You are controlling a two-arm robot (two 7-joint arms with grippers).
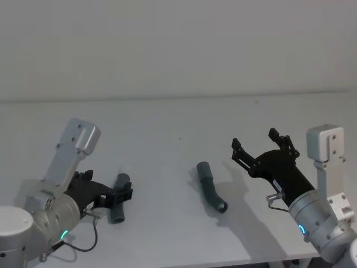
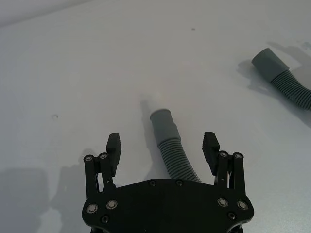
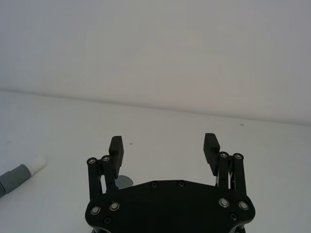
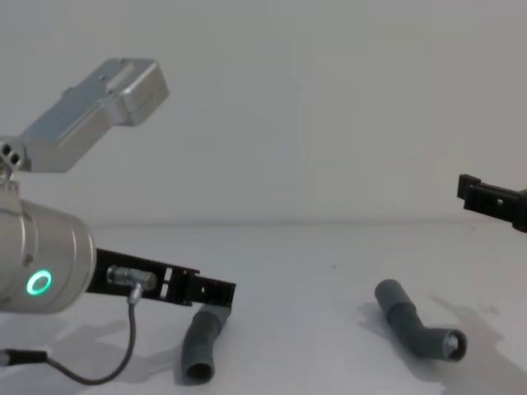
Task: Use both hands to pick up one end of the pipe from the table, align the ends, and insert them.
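Left gripper (image 2: 163,145) is hanging spread wide, its fingers flanking the ribbed left pipe piece (image 2: 171,150) without touching it | Right gripper (image 1: 256,142) is hovering wide open above the table (image 1: 167,128), apart from the second pipe piece (image 1: 211,188), which is lying with its round mouth (image 4: 451,346) facing the robot | Green ring (image 4: 37,284) is glowing on the left arm.

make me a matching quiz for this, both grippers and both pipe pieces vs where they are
1 left gripper
2 right gripper
3 left pipe
4 right pipe

a lies alone, open mouth facing the robot
b open, held up in the air
c open, low, astride a pipe
d between two open fingers

Pairs: 1-c, 2-b, 3-d, 4-a
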